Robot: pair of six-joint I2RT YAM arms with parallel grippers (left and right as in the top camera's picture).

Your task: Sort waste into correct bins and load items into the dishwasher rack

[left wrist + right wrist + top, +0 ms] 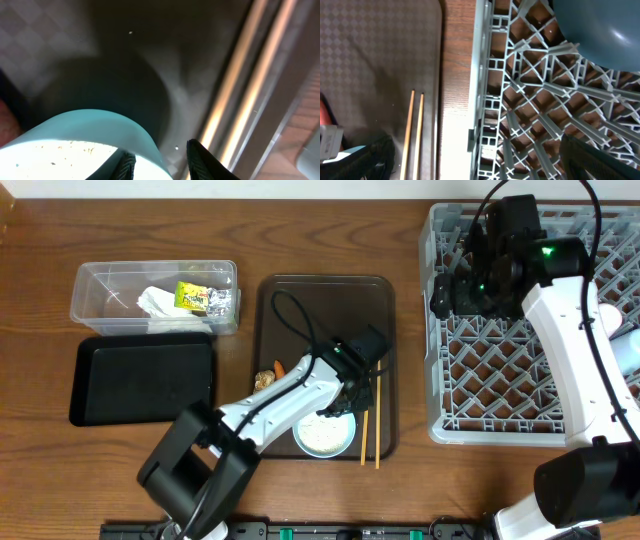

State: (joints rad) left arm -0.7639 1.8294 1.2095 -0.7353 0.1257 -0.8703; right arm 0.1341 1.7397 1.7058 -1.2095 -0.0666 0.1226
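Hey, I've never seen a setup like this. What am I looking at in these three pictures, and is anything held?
Two robot arms work at a wooden table, each ending in a two-finger gripper. One picture looks down from above; the others come from cameras on the left and right wrists. In the middle, a brown tray carries a pale blue bowl, two chopsticks and an orange stick. To the left sit a clear tub, holding a tissue and a foil wrapper, and a black tray. To the right is a grey rack with a dark blue bowl in it. The left gripper straddles the pale blue bowl's rim with a gap showing, so it grips nothing yet. The right gripper hangs open and empty over the rack.
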